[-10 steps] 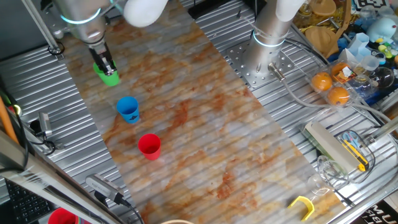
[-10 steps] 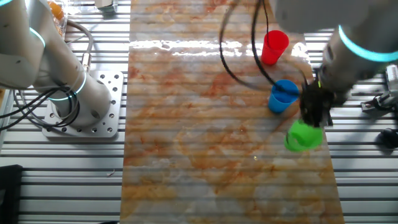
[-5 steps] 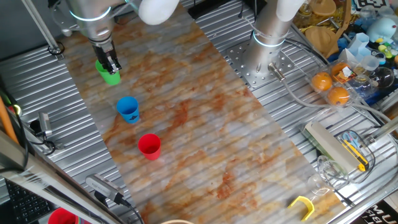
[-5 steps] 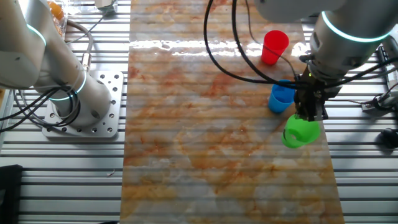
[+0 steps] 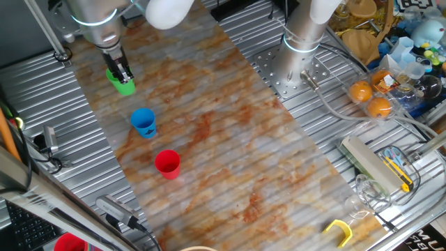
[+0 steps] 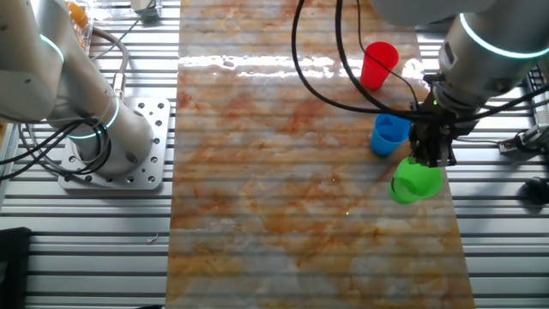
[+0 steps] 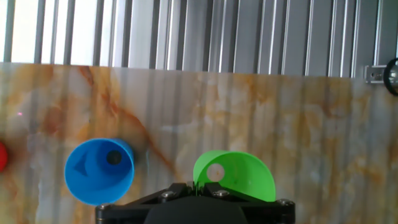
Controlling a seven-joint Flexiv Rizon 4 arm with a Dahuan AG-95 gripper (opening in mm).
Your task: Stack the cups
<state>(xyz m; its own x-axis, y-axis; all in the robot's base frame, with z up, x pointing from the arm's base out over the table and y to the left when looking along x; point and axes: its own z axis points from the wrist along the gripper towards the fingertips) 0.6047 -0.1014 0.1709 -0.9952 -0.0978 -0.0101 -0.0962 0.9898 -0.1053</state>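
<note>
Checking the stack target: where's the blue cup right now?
The blue cup stands upright on the mat, between the red cup and the green cup in the gripper; in the hand view it is left of the green.
</note>
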